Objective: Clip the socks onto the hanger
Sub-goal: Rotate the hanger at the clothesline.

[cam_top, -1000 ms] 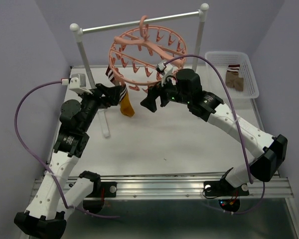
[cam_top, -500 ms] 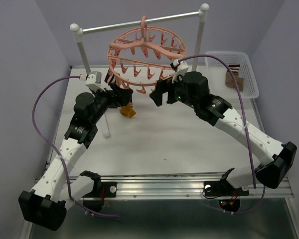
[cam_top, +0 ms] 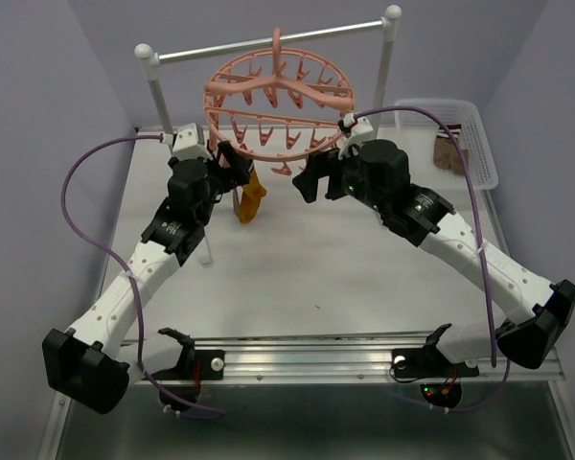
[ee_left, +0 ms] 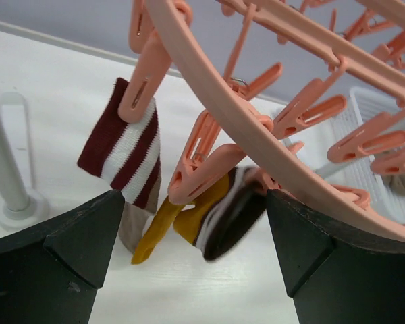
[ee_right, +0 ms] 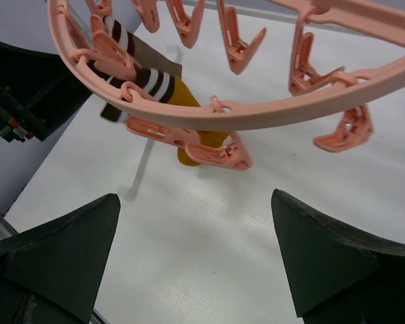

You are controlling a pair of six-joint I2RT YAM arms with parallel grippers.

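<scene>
The salmon-pink hanger (cam_top: 278, 96) hangs by its hook from the rail. In the left wrist view a maroon-and-white striped sock (ee_left: 125, 152) hangs from one clip (ee_left: 143, 81). Beside it a mustard sock with a dark striped cuff (ee_left: 223, 216) hangs under another clip (ee_left: 202, 172); it also shows in the top view (cam_top: 250, 203) and the right wrist view (ee_right: 189, 101). My left gripper (cam_top: 236, 171) is open, its jaws wide on either side of the mustard sock (ee_left: 192, 209) without touching it. My right gripper (cam_top: 308, 180) is open and empty (ee_right: 194, 196), just below the ring's near rim (ee_right: 256, 115).
The metal rail stand with white posts (cam_top: 155, 91) stands at the back, one foot (cam_top: 204, 251) on the table by the left arm. A white basket (cam_top: 484, 153) at the back right holds more brown socks (cam_top: 450, 151).
My left arm has reached farther and lower toward the ring's left rim, and the mustard sock has shifted too. My right gripper moved slightly back and right. The ring has swung a little.
</scene>
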